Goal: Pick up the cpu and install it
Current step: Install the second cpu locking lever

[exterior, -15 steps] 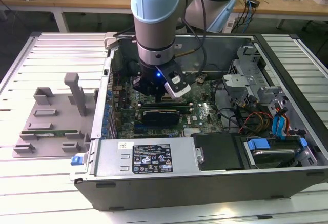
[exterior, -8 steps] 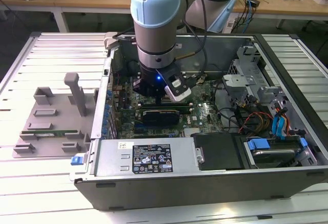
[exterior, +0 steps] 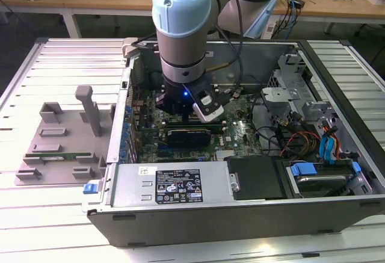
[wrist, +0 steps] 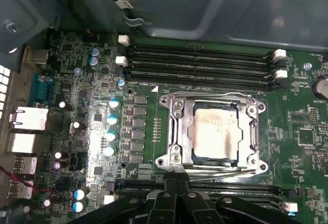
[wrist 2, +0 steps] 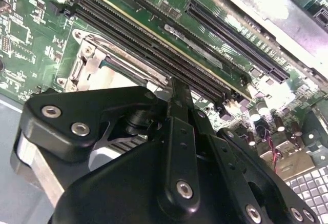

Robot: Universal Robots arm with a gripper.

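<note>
Inside the PC case, the cpu already sits flat in the mobo socket frame. End effector hovers just beside it w/ fingers pinched together, holding nothing, prob since chip's seated.

The pale slatted metal bench carries an open grey computer case (under the claw) and, well apart from the claw, a flat grey plastic fixture tray.
</note>
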